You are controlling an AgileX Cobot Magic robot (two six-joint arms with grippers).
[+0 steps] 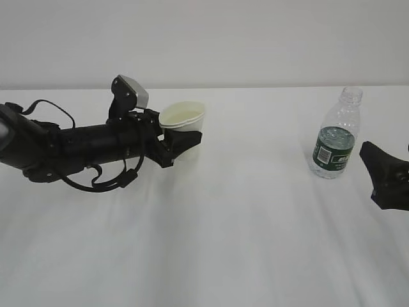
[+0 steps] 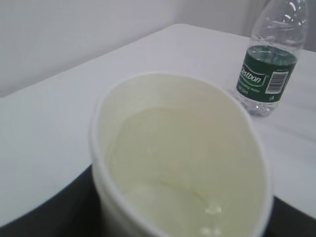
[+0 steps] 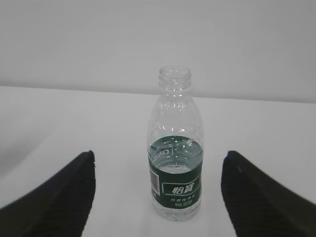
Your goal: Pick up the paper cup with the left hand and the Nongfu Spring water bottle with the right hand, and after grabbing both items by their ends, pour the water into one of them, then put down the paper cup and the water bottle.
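The left hand is clamping the paper cup above the white table, water pooling inside; the right hand is gaping wide, empty. The uncapped Nongfu Spring water bottle is standing upright just beyond its fingers, untouched.

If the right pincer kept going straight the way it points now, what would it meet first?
Most likely the water bottle: in the right wrist view it stands upright, centred between the open right pincer fingers, nothing before it. Remaining gap unclear.

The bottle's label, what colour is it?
Dark green with white print, on the water bottle. The right wrist view shows it best.
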